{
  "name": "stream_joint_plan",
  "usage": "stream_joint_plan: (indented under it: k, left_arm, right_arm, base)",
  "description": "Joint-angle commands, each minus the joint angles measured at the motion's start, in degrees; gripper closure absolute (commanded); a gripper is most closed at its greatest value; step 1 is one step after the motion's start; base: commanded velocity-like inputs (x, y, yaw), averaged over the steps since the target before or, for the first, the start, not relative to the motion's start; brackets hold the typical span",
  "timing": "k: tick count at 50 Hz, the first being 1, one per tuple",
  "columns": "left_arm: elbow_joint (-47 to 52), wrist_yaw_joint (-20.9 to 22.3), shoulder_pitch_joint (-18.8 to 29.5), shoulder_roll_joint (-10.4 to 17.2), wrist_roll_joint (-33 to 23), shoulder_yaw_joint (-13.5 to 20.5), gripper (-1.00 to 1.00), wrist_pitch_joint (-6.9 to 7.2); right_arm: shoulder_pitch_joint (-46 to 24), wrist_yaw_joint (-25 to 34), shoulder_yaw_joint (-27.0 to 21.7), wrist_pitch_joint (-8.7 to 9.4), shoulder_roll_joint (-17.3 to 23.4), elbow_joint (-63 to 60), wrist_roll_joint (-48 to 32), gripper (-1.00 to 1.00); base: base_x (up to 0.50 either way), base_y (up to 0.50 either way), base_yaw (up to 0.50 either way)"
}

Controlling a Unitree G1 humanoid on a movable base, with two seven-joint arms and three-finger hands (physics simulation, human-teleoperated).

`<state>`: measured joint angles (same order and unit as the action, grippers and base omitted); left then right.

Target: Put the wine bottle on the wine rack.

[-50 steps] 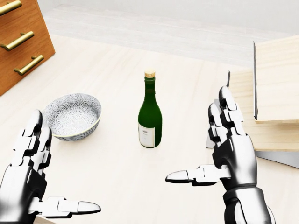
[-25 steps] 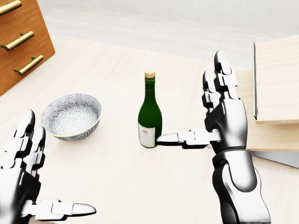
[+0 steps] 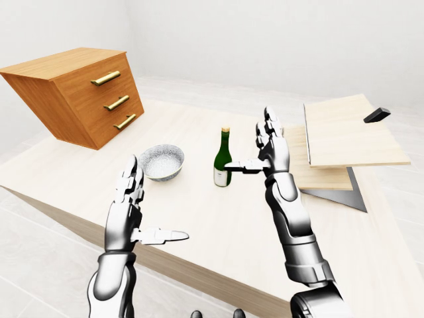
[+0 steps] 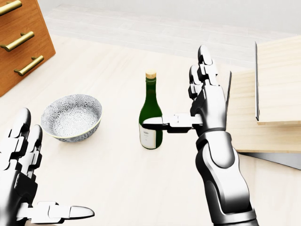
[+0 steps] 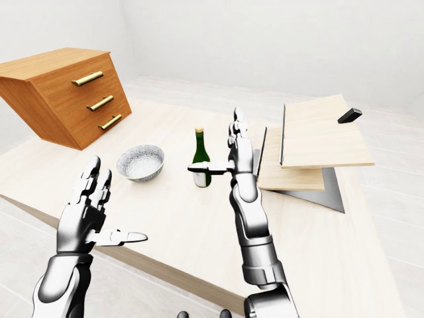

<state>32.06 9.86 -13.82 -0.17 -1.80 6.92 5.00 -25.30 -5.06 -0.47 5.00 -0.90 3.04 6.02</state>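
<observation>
Pale wood counter [image 4: 108, 188] fills most of the head view, with white floor beyond. At its left edge stands an orange-brown wooden drawer chest with brass handles [image 3: 79, 93]; at right, the light wooden wine rack of stacked boards on a grey base [image 3: 338, 149]. A patterned grey-white ceramic bowl [image 4: 71, 117], seemingly empty, sits left of the upright green glass wine bottle with cork and white label [image 4: 151, 113] mid-counter. The right hand [image 4: 200, 106] has moved up beside the bottle since a second ago, fingers spread, thumb crossing over the bottle, not closed round it. The left hand [image 4: 23, 181] has stayed at about the same height, fingers together, thumb out to the side.
</observation>
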Motion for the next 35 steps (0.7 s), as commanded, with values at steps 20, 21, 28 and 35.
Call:
stream_joint_plan:
  k: [20, 21, 28, 35]
  left_arm:
    - [0.63, 0.4, -0.2, -0.18, -0.18, 0.0, -1.0, 0.0]
    - [0.99, 0.41, -0.27, -0.21, -0.12, 0.0, -1.0, 0.0]
    - [1.69, 0.5, -0.69, -0.25, -0.25, -0.03, -1.0, 0.0]
    - [1.28, 0.7, -1.08, -0.35, -0.01, 0.26, -1.0, 0.0]
  right_arm:
    - [-8.45, -2.91, -0.48, 0.0, -0.43, 14.49, 0.3, -1.0]
    - [-8.74, -2.95, -0.48, 0.0, -0.41, 15.25, 0.28, -1.0]
    - [-10.43, -3.4, -0.58, 0.0, -0.42, 18.77, 0.5, -1.0]
    - [-12.65, -3.47, -0.74, 0.0, -0.36, 23.51, 0.27, -1.0]
  base:
    - [0.0, 0.0, 0.0]
    - [0.0, 0.0, 0.0]
    - [0.0, 0.0, 0.0]
    - [0.0, 0.0, 0.0]
